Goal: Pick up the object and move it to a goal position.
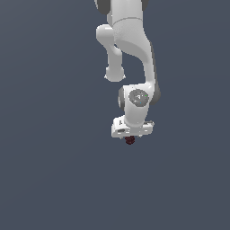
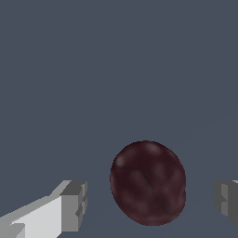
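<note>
The object is a small dark red-brown speckled sphere on the grey floor. In the exterior view it peeks out just under the white hand of my gripper, which hangs right over it. In the wrist view the sphere lies between my two fingers, with a clear gap on each side. One fingertip and the other fingertip stand apart from it. The gripper is open and holds nothing.
The plain grey floor spreads all around. The white arm rises above the gripper toward the top of the exterior view. No other objects show.
</note>
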Robot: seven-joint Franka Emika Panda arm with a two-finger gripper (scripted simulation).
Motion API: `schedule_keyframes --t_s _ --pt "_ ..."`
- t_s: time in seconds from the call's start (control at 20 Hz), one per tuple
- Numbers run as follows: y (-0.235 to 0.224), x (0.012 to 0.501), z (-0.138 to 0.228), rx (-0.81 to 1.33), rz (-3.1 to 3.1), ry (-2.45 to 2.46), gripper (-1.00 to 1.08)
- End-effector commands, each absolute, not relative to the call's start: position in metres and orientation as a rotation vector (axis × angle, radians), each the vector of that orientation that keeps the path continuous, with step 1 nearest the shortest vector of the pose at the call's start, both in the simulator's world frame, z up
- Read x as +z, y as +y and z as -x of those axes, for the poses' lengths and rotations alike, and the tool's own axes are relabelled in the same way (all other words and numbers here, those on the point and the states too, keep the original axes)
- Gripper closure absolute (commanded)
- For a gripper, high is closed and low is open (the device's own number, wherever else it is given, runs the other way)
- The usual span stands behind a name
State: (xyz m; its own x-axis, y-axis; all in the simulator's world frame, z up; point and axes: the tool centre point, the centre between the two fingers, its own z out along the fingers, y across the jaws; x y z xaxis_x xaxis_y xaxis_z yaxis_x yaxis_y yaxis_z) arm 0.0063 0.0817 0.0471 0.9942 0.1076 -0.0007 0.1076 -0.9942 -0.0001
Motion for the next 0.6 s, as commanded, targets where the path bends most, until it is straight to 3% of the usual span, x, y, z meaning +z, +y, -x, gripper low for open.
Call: schedule_keyframes --t_s 0.0,0.25,0.3,0.55 --pt "0.0820 0.0357 -0.0061 0.000 3.137 -0.171 -0.92" --pt "0.0821 0.0283 -0.0073 0.000 3.137 -0.171 -0.92" --pt "0.0821 0.0283 -0.0073 0.000 3.137 -0.171 1.08" --pt "0.0821 0.0283 -0.0073 0.000 3.137 -0.171 1.08"
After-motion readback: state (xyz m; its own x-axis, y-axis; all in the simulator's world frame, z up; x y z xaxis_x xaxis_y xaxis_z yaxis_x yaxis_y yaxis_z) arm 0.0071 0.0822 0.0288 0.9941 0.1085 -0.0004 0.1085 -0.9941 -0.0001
